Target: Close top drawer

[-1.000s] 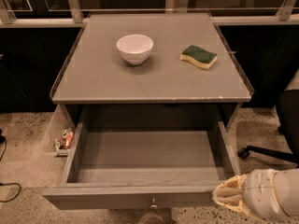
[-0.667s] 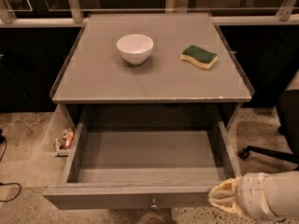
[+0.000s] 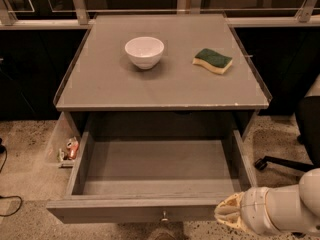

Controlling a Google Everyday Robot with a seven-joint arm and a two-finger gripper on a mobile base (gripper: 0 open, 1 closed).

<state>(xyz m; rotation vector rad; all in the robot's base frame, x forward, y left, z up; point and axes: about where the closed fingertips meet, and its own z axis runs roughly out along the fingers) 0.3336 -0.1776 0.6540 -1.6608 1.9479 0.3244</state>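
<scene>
The top drawer (image 3: 150, 169) is pulled wide open below the grey cabinet top (image 3: 165, 86). It is a shallow grey box and its inside is empty. Its flat front panel (image 3: 110, 211) runs along the bottom of the view, with a small round knob (image 3: 163, 217) at centre. My gripper (image 3: 227, 215) comes in from the lower right on a white arm. Its tan tip sits at the right end of the front panel, level with the panel's top edge.
A white bowl (image 3: 144, 51) and a green-and-yellow sponge (image 3: 213, 60) lie on the cabinet top. Small items (image 3: 69, 151) lie in a clear bin left of the drawer. A black office chair base (image 3: 285, 162) stands at the right. A cable (image 3: 10, 201) runs on the floor at the left.
My gripper and arm have shifted a little to the left along the drawer's front panel. The drawer stays open at the same place.
</scene>
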